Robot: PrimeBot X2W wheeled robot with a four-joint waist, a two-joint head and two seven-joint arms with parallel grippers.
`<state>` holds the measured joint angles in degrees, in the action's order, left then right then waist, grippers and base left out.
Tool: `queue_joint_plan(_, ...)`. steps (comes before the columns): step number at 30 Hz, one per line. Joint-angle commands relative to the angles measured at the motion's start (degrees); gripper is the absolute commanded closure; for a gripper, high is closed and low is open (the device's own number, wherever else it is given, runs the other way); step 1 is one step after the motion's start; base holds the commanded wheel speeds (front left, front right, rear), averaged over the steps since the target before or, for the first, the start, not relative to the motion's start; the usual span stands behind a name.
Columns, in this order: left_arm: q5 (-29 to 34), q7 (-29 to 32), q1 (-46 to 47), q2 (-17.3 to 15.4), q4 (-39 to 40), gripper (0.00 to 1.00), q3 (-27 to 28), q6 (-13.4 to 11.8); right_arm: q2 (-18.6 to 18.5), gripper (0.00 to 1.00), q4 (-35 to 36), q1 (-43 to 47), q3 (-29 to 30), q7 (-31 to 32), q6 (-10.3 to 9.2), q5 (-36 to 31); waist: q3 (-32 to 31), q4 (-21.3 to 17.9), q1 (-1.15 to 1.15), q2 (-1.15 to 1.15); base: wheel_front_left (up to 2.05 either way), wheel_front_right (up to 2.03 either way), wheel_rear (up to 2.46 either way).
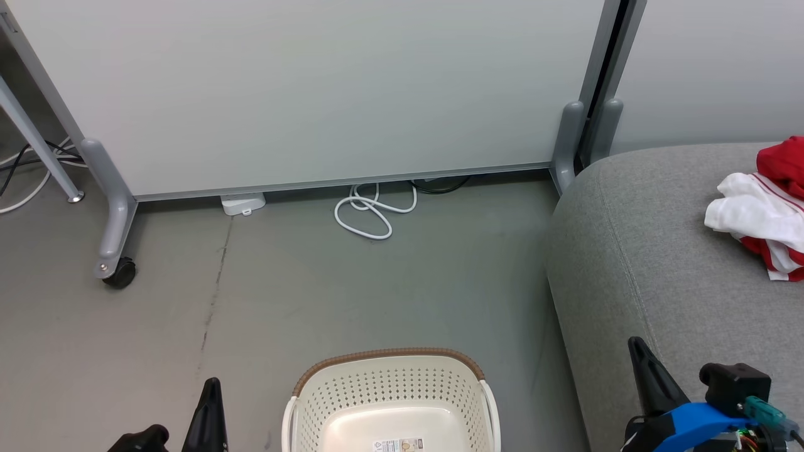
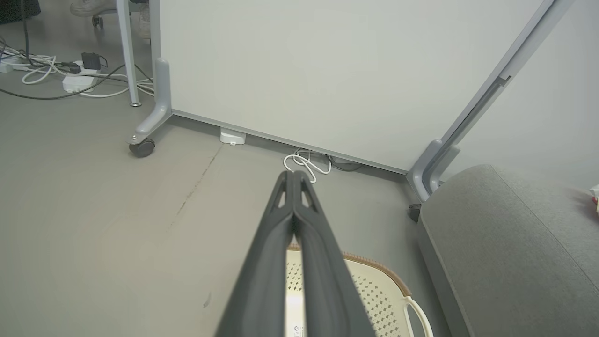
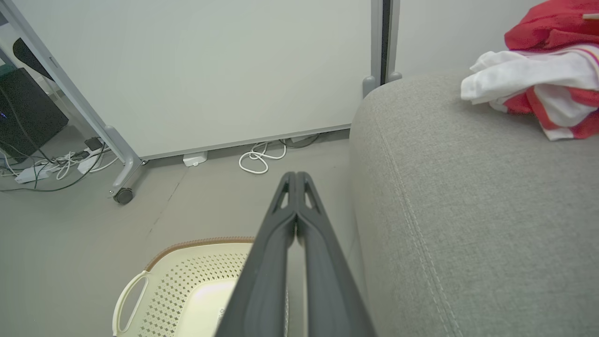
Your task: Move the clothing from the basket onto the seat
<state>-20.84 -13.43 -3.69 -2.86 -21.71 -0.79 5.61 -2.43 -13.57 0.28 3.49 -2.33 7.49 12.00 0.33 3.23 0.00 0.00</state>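
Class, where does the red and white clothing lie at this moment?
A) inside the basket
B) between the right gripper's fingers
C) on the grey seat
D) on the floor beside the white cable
C: the clothing lies bunched on the seat, apart from the basket on the floor.

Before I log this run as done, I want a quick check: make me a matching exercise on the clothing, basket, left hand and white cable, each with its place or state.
1 clothing
2 basket
3 left hand
4 white cable

a shut
b heaped on the sofa
c coiled by the partition
d standing beside the sofa

Pairs: 1-b, 2-d, 3-a, 4-c
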Motion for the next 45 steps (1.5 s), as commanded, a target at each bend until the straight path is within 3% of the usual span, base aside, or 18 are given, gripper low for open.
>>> queue_joint_plan(1, -2.11, 0.49, 1.30, -0.07, 1.11, 1.00, 0.42, 0.13, -0.18, 1.00, 0.82, -1.10, 0.27, 0.29, 0.00, 2.45, 0.00, -0.03, 0.00, 0.00, 0.00, 0.00, 0.00)
queue_joint_plan(24, -22.62, 6.16, 4.03, -0.06, 3.26, 1.00, 2.41, 0.67, -0.30, 1.00, 0.76, -2.73, 0.92, 2.64, 0.00, 25.51, -0.03, -0.64, 0.00, 0.00, 0.00, 0.00, 0.00)
queue_joint_plan(45, -36.64, 10.15, 5.91, -0.05, 4.60, 1.00, 3.84, 1.07, -0.40, 1.00, 0.44, -3.97, 1.56, 4.43, 0.00, 41.21, -0.06, -1.18, 0.00, 0.00, 0.00, 0.00, 0.00)
